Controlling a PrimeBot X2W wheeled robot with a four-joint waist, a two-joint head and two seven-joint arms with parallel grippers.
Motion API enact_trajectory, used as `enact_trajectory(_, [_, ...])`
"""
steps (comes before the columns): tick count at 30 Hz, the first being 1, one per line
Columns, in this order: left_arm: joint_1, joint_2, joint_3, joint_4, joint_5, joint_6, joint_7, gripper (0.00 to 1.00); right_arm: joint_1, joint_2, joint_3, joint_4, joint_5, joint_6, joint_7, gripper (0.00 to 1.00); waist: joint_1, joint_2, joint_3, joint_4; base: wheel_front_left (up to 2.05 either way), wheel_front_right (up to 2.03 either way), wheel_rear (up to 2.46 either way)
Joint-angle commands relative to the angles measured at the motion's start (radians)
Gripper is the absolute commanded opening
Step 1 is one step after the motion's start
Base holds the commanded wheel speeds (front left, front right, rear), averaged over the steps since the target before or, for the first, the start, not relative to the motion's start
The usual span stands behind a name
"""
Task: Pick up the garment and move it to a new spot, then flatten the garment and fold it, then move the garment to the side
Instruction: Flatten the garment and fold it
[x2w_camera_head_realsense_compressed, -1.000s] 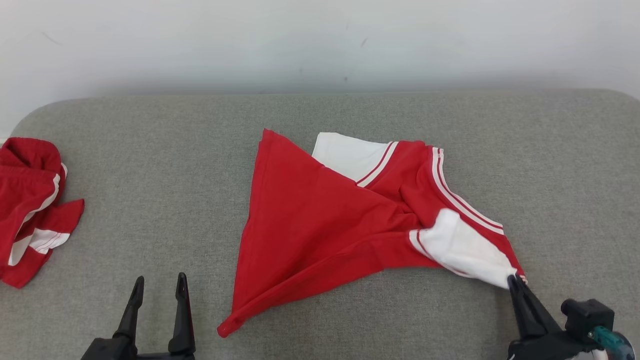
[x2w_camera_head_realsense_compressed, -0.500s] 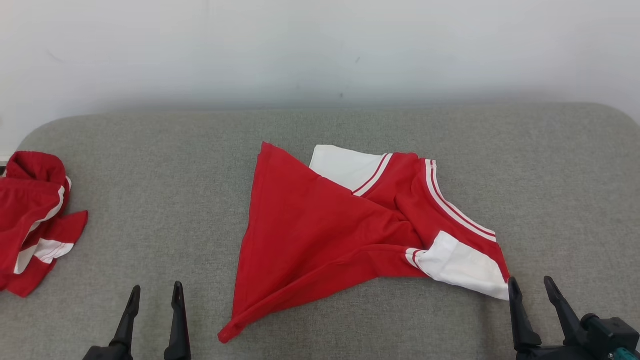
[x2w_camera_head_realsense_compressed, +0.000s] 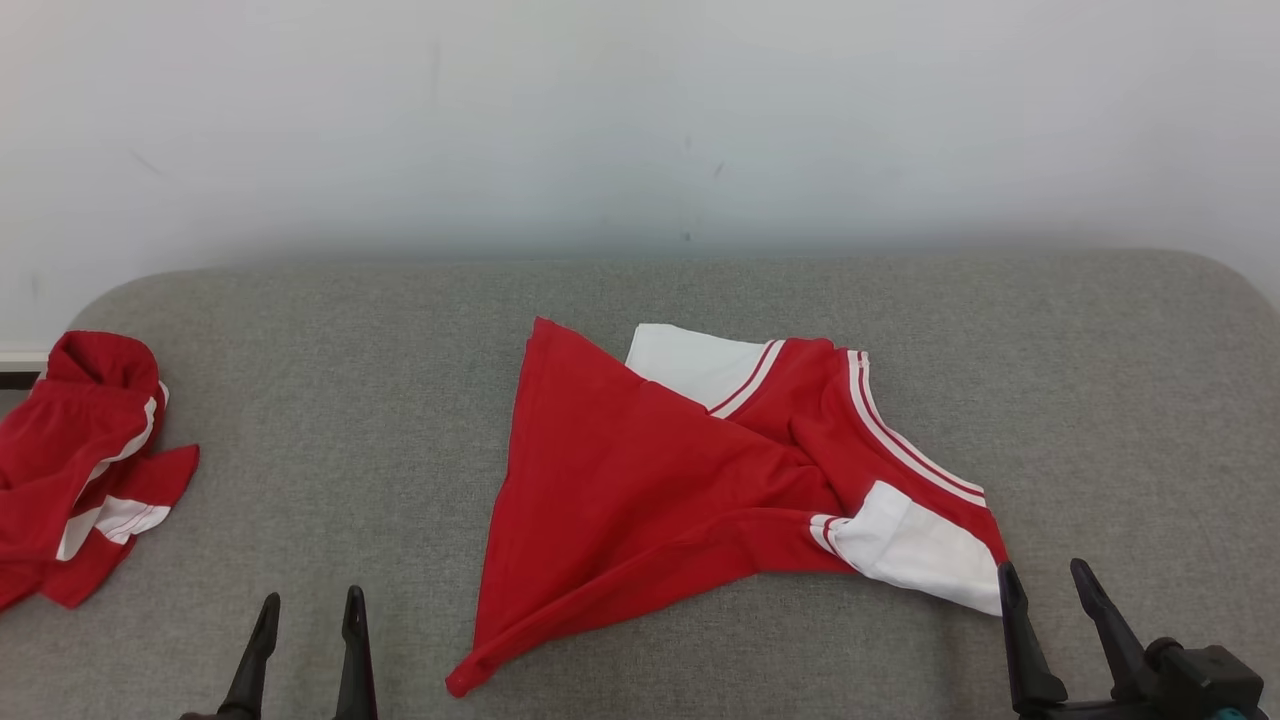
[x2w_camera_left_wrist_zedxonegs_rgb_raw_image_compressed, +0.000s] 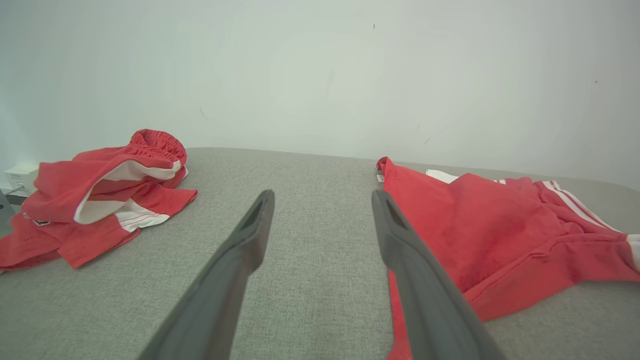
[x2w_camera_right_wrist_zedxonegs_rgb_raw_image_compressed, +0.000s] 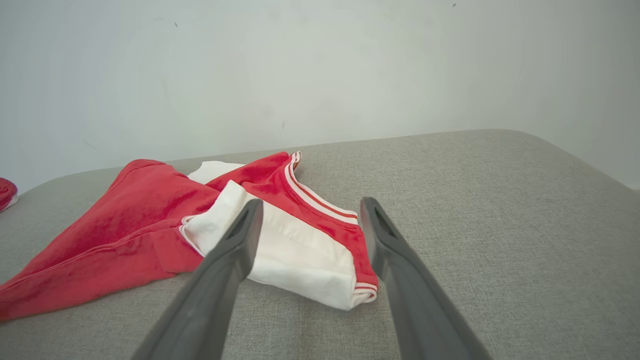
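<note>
- Centrally on a desk (x2w_camera_head_realsense_compressed: 350, 340) covered in grey fabric, a red garment (x2w_camera_head_realsense_compressed: 640, 490) with white panels and white stripes is seen in the head view. It lies rumpled and partly folded over itself.
- A broad red sheet of the garment is spread from a peak at 12 o'clock down to a narrow hem corner (x2w_camera_head_realsense_compressed: 462, 683) at 7 o'clock.
- A far white panel (x2w_camera_head_realsense_compressed: 690, 360) is shown at 1 o'clock of the garment, half covered by the red sheet. A near white panel (x2w_camera_head_realsense_compressed: 915, 555) is turned out at 4 o'clock.
- The right pincer (x2w_camera_head_realsense_compressed: 1042, 568) is found at 5 o'clock of the head view, with its two dark fingers spread wide apart and pointed toward 12 o'clock. One fingertip is set just beside the outer corner of the near white panel; whether cloth is touched cannot be told.
- In the right wrist view, the right pincer (x2w_camera_right_wrist_zedxonegs_rgb_raw_image_compressed: 311, 202) is seen gaping, and the near white panel (x2w_camera_right_wrist_zedxonegs_rgb_raw_image_compressed: 300, 250) is laid flat on the desk between and beyond the fingers.
- The left pincer (x2w_camera_head_realsense_compressed: 311, 597) is found at 7 o'clock of the head view, likewise spread wide, over bare grey fabric near the hem corner.
- In the left wrist view, the garment (x2w_camera_left_wrist_zedxonegs_rgb_raw_image_compressed: 475, 220) is placed at 3 o'clock of the parted fingers.
- A second garment (x2w_camera_head_realsense_compressed: 80, 460), red with white trim, is bunched at the 9 o'clock edge of the desk, well apart from the first.
- A pale wall (x2w_camera_head_realsense_compressed: 640, 120) is seen behind the desk at 12 o'clock.
</note>
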Motion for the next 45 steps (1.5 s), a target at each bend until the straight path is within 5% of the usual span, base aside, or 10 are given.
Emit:
enact_trajectory(1, [0.017,0.000,0.002,-0.003,0.005,-0.002,-0.003,1.00,0.005,-0.002,-0.002,0.000,-0.001,-0.002,0.000,1.00,0.0000,0.0000,-0.002,0.002,0.00,0.00,0.00])
enact_trajectory(11, [0.023,0.000,0.004,-0.005,0.007,-0.008,-0.003,1.00,-0.034,-0.040,0.005,0.054,-0.002,-0.002,0.000,1.00,0.0000,0.0000,-0.004,0.005,0.00,0.00,0.00])
enact_trajectory(31, [-0.032,0.000,-0.040,0.011,-0.006,-0.012,-0.003,1.00,-0.365,-0.138,0.328,0.320,0.142,-0.002,0.115,1.00,0.0000,0.0000,0.054,0.082,0.00,0.00,0.00])
enact_trajectory(32, [-0.032,0.000,-0.041,0.011,-0.006,-0.011,-0.003,1.00,-0.375,-0.139,0.343,0.332,0.157,-0.002,0.130,0.40,0.0000,0.0000,0.055,0.084,0.00,0.00,0.00])
enact_trajectory(33, [-0.030,0.000,-0.042,0.012,-0.007,-0.010,-0.003,1.00,-0.383,-0.143,0.356,0.344,0.174,-0.002,0.145,0.00,0.0000,0.0000,0.056,0.087,0.00,0.00,0.00])
enact_trajectory(45, [0.002,0.000,-0.033,0.005,-0.017,0.004,-0.003,1.00,-0.316,-0.180,0.430,0.265,0.225,-0.002,0.080,0.00,0.0000,0.0000,0.034,0.050,0.00,0.00,0.00])
